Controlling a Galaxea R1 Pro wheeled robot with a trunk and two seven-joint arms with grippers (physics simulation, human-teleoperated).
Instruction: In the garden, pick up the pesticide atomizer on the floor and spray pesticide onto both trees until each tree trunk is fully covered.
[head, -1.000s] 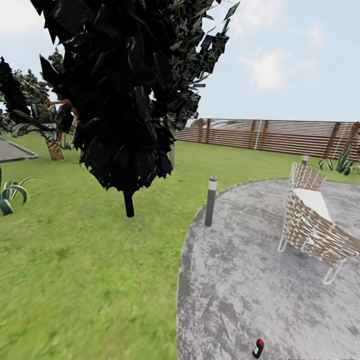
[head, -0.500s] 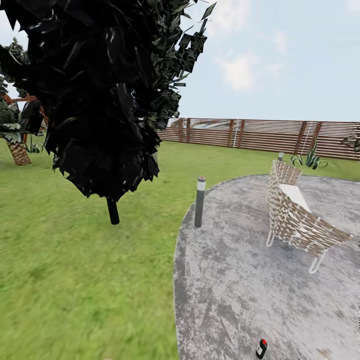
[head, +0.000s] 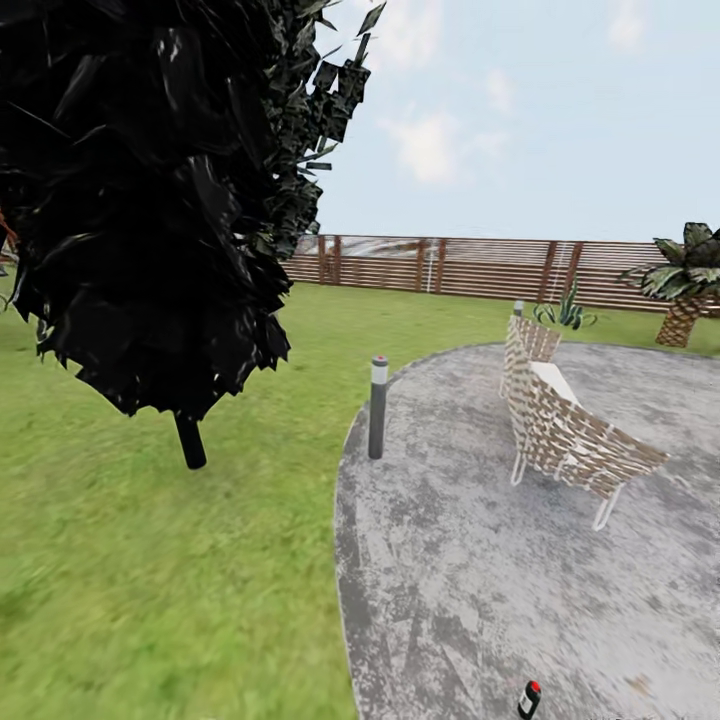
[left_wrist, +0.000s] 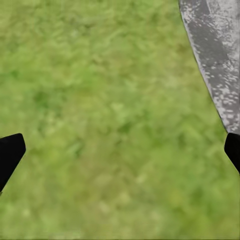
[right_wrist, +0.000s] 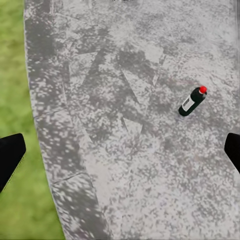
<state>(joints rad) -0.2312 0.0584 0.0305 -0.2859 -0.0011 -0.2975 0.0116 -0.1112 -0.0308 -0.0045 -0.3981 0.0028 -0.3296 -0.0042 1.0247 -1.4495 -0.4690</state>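
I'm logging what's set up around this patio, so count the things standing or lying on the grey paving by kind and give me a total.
Bollard posts: 2, one at the near paving edge, one behind the bench
Woven bench: 1
Pesticide atomizer: 1, standing on the paving
Total: 4

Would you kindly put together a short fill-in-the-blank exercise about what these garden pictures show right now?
1. The pesticide atomizer stands on the grey ____, not on the grass.
2. The atomizer's cap is coloured ____.
3. In the head view, the woven bench stands to the ____ of the nearer grey bollard.
4. The left gripper hangs with its jaws ____ over the lawn.

Missing words: paving; red; right; open
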